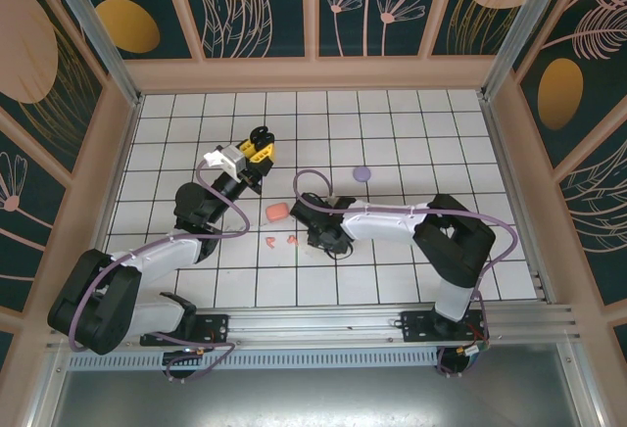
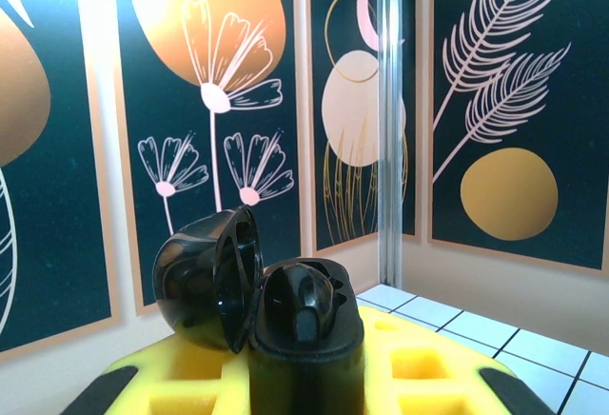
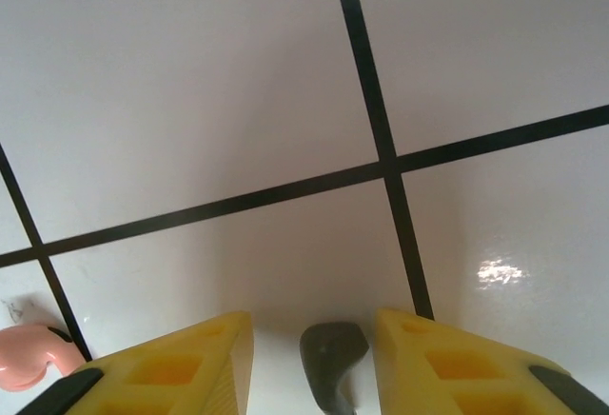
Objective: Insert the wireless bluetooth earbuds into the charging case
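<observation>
White tiled table [image 1: 392,133], L hand [image 1: 257,148] clamped on black case [image 2: 304,339], R hand [image 3: 312,325] apart round black earbud [image 3: 331,363]

- Counter [image 1: 392,123]: white tiles, black grid lines.
- Walls [image 1: 255,16]: dark teal panels with orange ovals and pale pink flower and feather outlines.
- Charging case [image 2: 304,339]: glossy black.
- Left pincer [image 2: 304,391] and right pincer [image 3: 314,367]: yellow, with black bases.
- Earbuds: one black earbud [image 3: 333,363], two salmon earbuds [image 3: 33,356].
- Round case [image 1: 362,173]: lavender.
</observation>
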